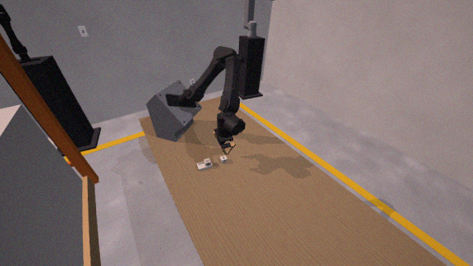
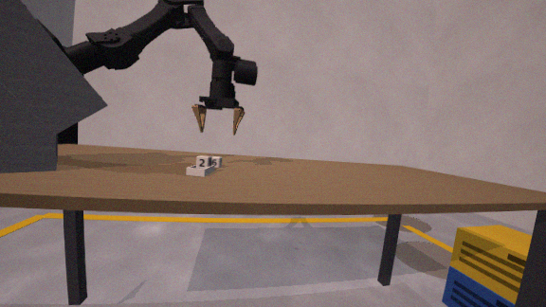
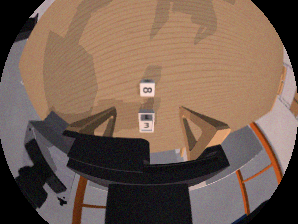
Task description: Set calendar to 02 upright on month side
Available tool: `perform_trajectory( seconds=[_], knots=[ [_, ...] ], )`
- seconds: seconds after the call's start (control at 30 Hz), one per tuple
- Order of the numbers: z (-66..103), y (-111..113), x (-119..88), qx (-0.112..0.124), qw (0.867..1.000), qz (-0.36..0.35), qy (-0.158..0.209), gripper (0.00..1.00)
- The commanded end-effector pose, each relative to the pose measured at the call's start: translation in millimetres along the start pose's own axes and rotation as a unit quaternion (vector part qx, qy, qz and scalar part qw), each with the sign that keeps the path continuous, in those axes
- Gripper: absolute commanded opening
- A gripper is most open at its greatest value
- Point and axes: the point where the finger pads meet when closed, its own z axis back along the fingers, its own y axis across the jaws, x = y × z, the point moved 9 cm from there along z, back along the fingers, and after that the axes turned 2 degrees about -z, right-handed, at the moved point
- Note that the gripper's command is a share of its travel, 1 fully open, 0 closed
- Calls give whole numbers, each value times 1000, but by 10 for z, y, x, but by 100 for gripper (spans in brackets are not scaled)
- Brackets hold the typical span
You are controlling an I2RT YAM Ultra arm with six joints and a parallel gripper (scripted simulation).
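White tray (image 1: 201, 167) (image 2: 195, 171): shallow box on wood-grain table (image 1: 246, 205) (image 2: 332, 185) (image 3: 200, 75); you have one cube (image 1: 207, 162) (image 2: 203, 162) (image 3: 146, 123) in it, 2 on one side
Other cube (image 1: 223, 159) (image 2: 217, 162) (image 3: 147, 89): outside tray, on the table
Your gripper (image 1: 224, 143) (image 2: 218, 133) (image 3: 147, 110): tan wedge fingers spread, above, holding nothing

Brown wood-grained rectangular table (image 1: 254, 205) (image 2: 332, 187) (image 3: 210, 75), small white open tray (image 1: 202, 167) (image 2: 195, 172) on it, white numbered cube (image 1: 223, 159) (image 2: 218, 162) (image 3: 147, 89) (loose) at the tray's two o'clock in the top view.
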Motion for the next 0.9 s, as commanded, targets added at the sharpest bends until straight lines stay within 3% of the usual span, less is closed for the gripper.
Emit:
perform_trajectory(
  seconds=[0.0,0.6,0.87],
  knots=[
    [33,-17,5,-4,1000,-1,-3,100],
    [32,-17,5,-4,1000,-4,-3,100],
    [28,-17,5,-4,997,-71,-3,100]
  ],
)
